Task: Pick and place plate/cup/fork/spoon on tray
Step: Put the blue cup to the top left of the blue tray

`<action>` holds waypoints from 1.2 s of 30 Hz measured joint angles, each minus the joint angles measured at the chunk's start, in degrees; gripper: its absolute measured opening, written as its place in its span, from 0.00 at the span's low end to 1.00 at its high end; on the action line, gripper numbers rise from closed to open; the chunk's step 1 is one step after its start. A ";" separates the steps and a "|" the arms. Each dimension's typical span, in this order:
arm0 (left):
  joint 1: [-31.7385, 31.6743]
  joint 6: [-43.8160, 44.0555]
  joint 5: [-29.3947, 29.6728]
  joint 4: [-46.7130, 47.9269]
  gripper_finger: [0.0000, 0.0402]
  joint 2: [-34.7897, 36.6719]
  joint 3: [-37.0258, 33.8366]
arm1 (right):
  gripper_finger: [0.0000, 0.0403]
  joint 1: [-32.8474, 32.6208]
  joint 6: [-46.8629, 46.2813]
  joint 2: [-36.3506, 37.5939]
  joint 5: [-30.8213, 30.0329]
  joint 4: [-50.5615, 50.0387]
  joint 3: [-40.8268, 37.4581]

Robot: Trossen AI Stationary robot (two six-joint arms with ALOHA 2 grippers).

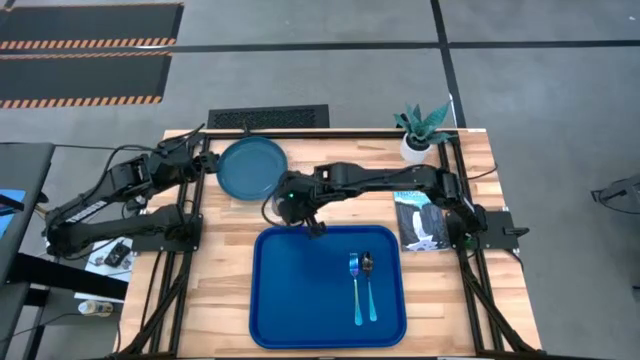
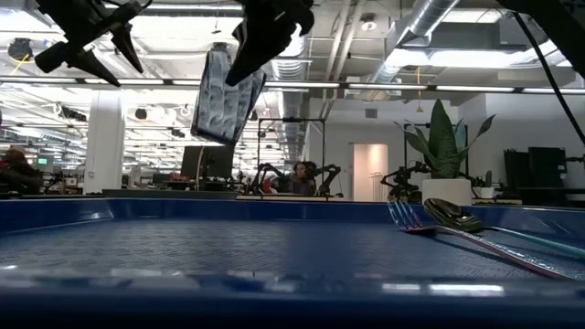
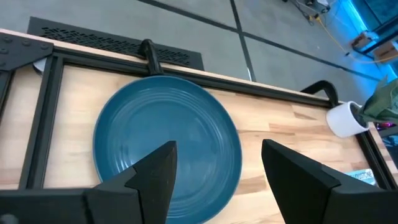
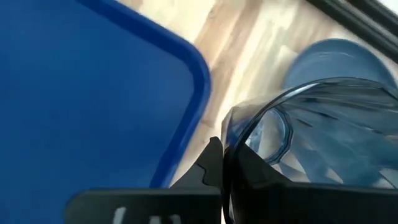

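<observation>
The clear greyish cup hangs tilted in my right gripper, above the table just beyond the blue tray's far left corner; it also shows in the right wrist view. The fork and the spoon lie side by side on the tray's right half, handles toward the near edge. The teal plate lies flat on the table at the far left. My left gripper is open and empty, above the plate's left edge. My right gripper holds the cup by its rim, the wall pinched between the two fingers, one finger inside the cup and one outside. The cup is lifted clear of the table and hangs tilted below the fingers.
A white pot with a green plant stands at the far right corner. A dark magazine lies to the right of the tray. Black frame rails run along the table's left and right sides. The tray's left half is bare.
</observation>
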State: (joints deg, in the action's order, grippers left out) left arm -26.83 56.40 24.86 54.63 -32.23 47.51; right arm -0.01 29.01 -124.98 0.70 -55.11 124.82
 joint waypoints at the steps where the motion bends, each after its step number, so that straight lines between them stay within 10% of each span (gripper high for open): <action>1: 0.00 0.09 0.05 -0.02 0.55 0.00 0.00 | 0.05 -0.26 0.05 -0.04 0.42 0.10 -0.46; 36: 0.04 -2.14 -0.52 0.02 0.55 0.02 0.00 | 0.06 -5.64 -10.97 -5.47 8.22 7.22 -5.10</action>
State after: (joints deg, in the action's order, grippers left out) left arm -26.79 54.26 24.34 54.65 -32.21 47.51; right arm -5.65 18.03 -130.46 8.93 -47.89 119.72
